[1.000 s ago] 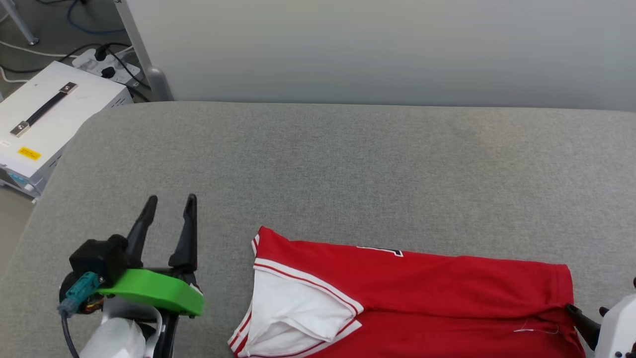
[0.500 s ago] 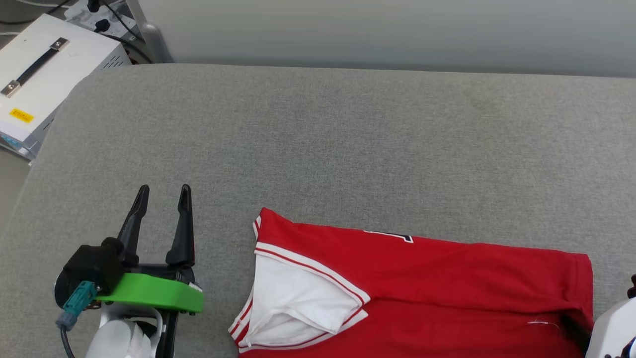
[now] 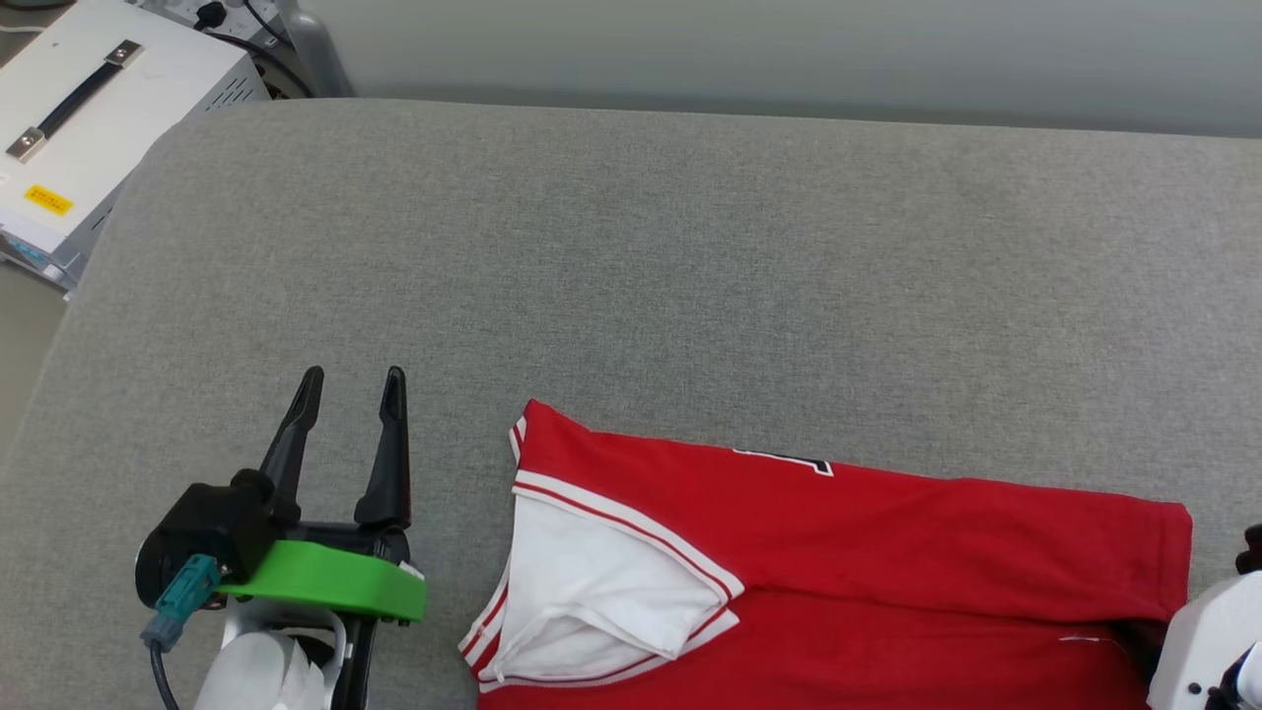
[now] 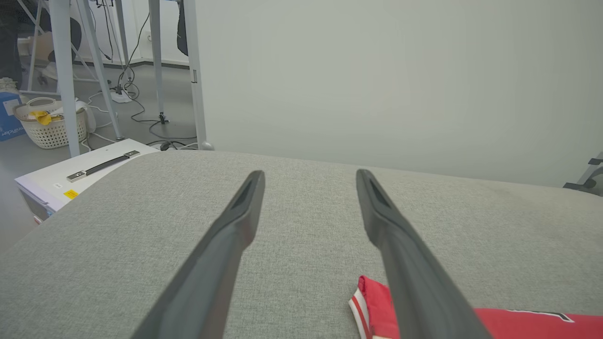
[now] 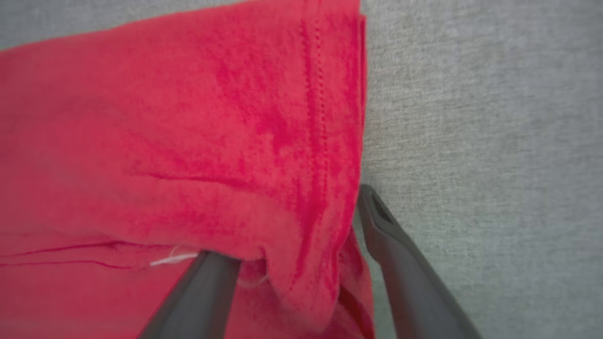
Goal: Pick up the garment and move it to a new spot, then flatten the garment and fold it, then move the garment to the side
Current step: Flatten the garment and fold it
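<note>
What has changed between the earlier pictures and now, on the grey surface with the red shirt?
The head view itself shifted: the camera moved, not the things. The right end effector slid deeper into the red T-shirt with white sleeves: one dark finger, earlier plain at the hem, now lies under the folded layer. Its jaws are open and grip nothing. The left end effector stayed open beside the shirt on the grey fabric surface.

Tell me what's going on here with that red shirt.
A two-armed robot is working on the red garment, which lies partly folded on the grey padded surface. Its right gripper is at the garment's right hem with its jaws open, one finger tucked under a fold of cloth and the other just outside the edge. Its left gripper is open and holds nothing, over bare surface to the garment's left.
</note>
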